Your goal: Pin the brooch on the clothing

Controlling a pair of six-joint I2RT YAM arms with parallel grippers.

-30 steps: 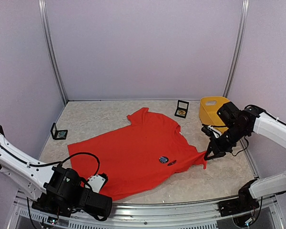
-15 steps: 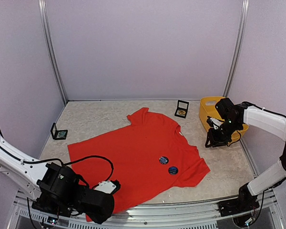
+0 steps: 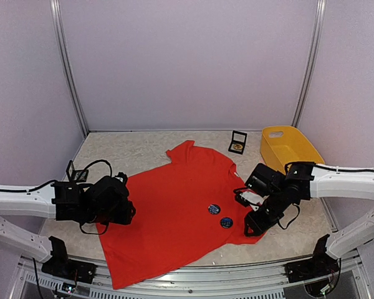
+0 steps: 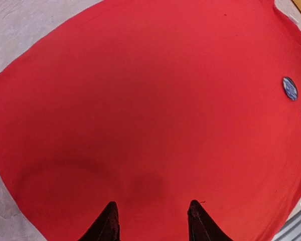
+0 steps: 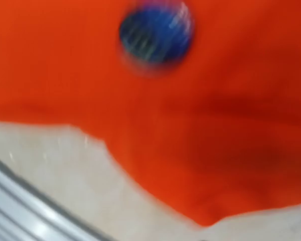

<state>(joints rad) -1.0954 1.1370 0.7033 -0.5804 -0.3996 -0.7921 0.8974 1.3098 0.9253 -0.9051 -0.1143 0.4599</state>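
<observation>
The left gripper (image 4: 152,203) hangs low over a plain red-orange short-sleeved T-shirt of soft fabric (image 4: 150,100). Its two dark fingers (image 4: 108,223) are set moderately apart with nothing between them.

The T-shirt lies spread on the pale, marbled table (image 3: 112,146), in the middle between the two arms. Its collar points toward the right and its hem toward the left. The cloth is mostly smooth, with shallow ripples.

On the robot's right side of the shirt, two small round dark-blue brooches (image 4: 289,88) lie close together on the cloth. Whether either is pinned through cannot be told.

The right gripper (image 3: 252,225) is low by that side's sleeve, just beside the nearer brooch (image 5: 155,32). Its wrist view is blurred and shows no fingers, so its width cannot be told.

The shirt looks light and limp. It would likely bunch, stretch and slide over the smooth table, so a pinch on a raised fold, or at a sleeve or hem edge, seems the surest hold. The brooches look stiff, flat and glossy, and are probably slippery, so the rim is the likely place to grip them.

Farther out:
- A bright yellow plastic basket (image 3: 269,149) with a handle slot stands at the right rear.
- A small open black box (image 3: 238,143) holding a gold-coloured disc sits behind the shirt.
- A second small black box (image 3: 76,173) stands at the left edge.
</observation>
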